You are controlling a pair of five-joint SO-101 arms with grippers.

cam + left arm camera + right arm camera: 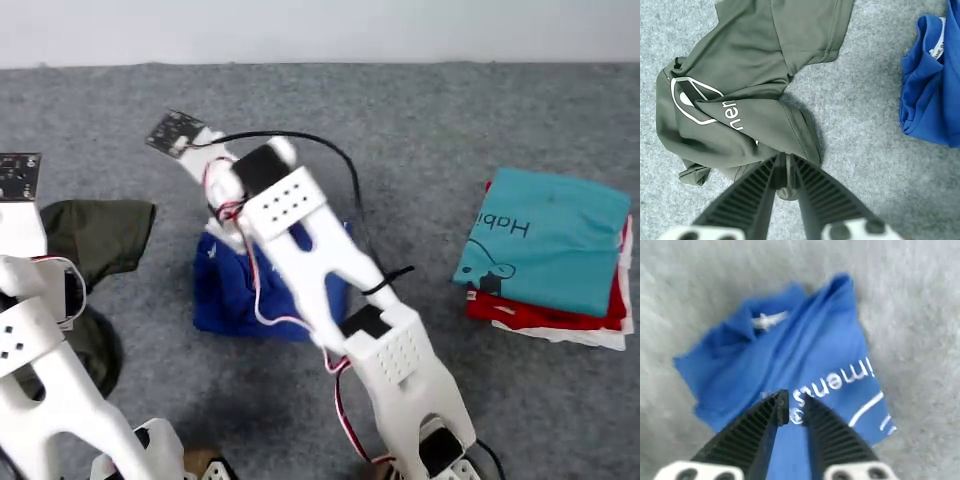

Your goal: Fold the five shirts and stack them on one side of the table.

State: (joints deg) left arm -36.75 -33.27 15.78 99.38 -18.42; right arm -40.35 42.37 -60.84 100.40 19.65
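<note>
The left gripper was shut and empty above the crumpled olive-green fabric shirt. The right gripper hung at the rumpled blue fabric shirt, and its grip could not be told.

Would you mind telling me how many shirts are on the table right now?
5: an olive shirt crumpled at the left, a blue shirt mid-table, and a teal shirt, red shirt and white shirt stacked at the right; the stack may hide more.

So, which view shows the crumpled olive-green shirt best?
Left wrist view: the crumpled olive-green shirt lies close, print visible. High view catches part beside the left arm; right wrist view faces the rumpled blue shirt.
</note>
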